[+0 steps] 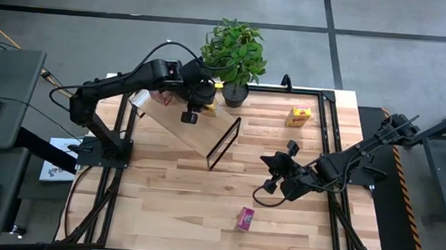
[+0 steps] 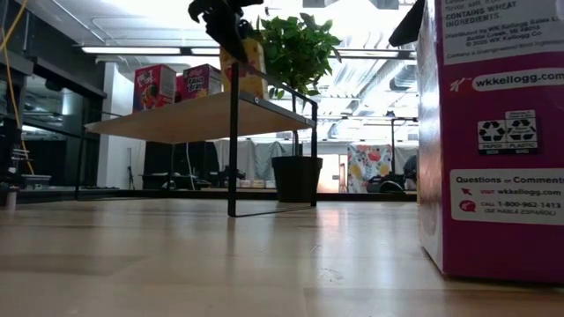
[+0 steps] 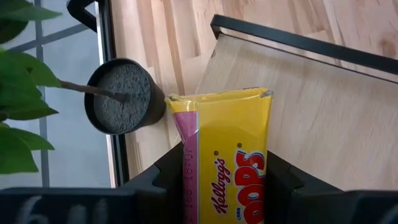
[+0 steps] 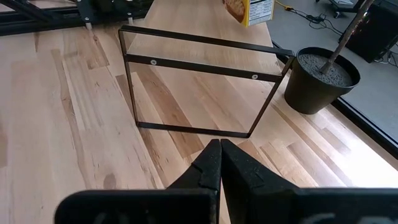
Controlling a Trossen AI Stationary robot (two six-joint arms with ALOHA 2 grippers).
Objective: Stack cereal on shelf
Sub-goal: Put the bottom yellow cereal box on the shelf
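The shelf [image 1: 185, 128] is a slanted light-wood board on a black wire frame [image 4: 199, 93], at the table's far left. Red boxes [image 2: 154, 86] stand upright on the board, with another [image 2: 203, 81] beside them. My left gripper [image 3: 227, 180] is over the board's end near the plant, shut on a yellow cereal box [image 3: 231, 155]. A second yellow box [image 1: 299, 116] stands on the table near the far right. A magenta box [image 1: 245, 218] stands near the near edge. My right gripper [image 4: 220, 149] hovers shut over mid-table, right of the shelf, pointing at its frame. My left gripper pinches the yellow box between its two fingers [image 3: 280, 180], one on each broad face [image 3: 249, 186], coming from above and pointing down. The box stays upright [image 2: 245, 70], its lower end at the board's surface; whether it rests there I cannot tell.
A potted plant [image 1: 233, 56] stands at the far edge just right of the shelf, its pot [image 3: 121, 96] close to the held box. Black rails [image 1: 327, 131] run along the table's sides. Bare tabletop [image 1: 187, 200] lies between the shelf and the near edge.
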